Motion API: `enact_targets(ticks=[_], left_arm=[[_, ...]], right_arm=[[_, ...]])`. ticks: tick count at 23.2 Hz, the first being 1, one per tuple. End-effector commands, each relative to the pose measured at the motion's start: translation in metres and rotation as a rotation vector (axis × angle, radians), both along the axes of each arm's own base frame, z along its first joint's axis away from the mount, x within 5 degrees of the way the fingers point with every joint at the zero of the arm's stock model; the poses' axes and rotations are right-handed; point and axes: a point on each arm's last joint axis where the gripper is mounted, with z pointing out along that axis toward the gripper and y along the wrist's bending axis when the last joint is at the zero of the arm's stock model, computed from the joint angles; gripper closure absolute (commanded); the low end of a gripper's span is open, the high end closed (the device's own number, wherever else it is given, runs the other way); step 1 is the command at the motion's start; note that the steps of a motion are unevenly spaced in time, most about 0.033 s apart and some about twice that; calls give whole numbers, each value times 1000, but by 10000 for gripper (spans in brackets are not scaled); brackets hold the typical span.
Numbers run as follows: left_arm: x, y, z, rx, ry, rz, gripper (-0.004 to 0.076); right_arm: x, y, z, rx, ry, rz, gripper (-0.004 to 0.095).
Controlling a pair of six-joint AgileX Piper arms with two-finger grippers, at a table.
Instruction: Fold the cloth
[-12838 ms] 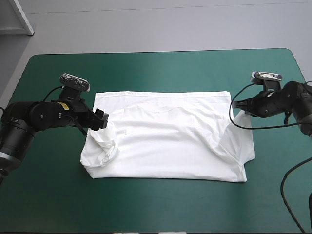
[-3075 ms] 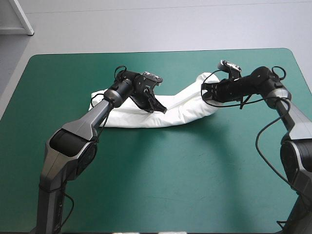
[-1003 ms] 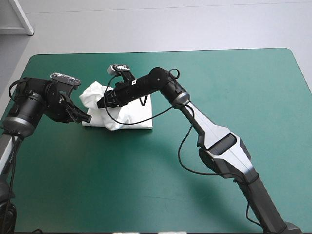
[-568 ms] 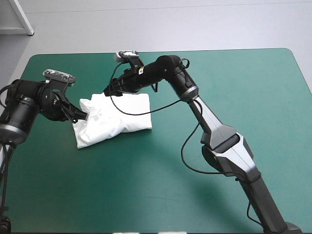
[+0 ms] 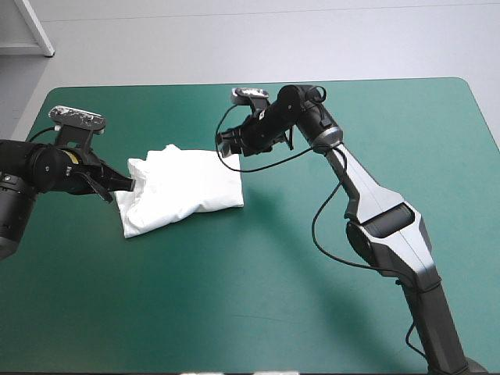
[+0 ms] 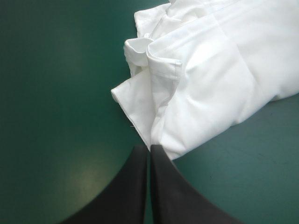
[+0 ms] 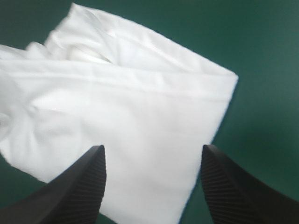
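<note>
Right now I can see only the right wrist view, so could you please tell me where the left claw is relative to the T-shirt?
Observer: The left claw is at the end of the T-shirt nearest the table's left edge, its tip right at a corner of the folded bundle.
Operator: Thank you. Is it open or shut?
Observer: Shut. In the left wrist view its fingers meet in a pointed arch.
Operator: And where on the table does the bundle lie?
Observer: In the left half of the teal-green cover, apart from every edge.
</note>
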Motion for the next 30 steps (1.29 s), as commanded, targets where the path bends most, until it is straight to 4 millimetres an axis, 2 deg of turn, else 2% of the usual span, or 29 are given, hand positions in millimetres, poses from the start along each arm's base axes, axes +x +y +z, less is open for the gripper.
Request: enact_targets(ticks=[1, 10, 13, 16, 21, 26, 30], left_arm=[[-11, 1, 22, -23, -110, 0, 703], [-18, 2, 26, -16, -122, 0, 703], [-19, 2, 25, -15, -110, 1, 703], [-19, 3, 25, -13, -106, 2, 703], [-19, 3, 25, -13, -108, 2, 703], [-18, 2, 26, -13, -126, 1, 703], [-18, 2, 26, -15, -127, 0, 703]], right_arm=[[-10, -3, 21, -25, -82, 1, 351], [-27, 29, -13, -66, 4, 74, 359], [-32, 41, -24, -73, 20, 97, 423], [-34, 46, -26, -78, 1, 112, 588], [-33, 46, -26, -89, -33, 144, 920], [-30, 42, -26, -131, -72, 140, 925], [-16, 23, -11, -231, -173, 58, 925]])
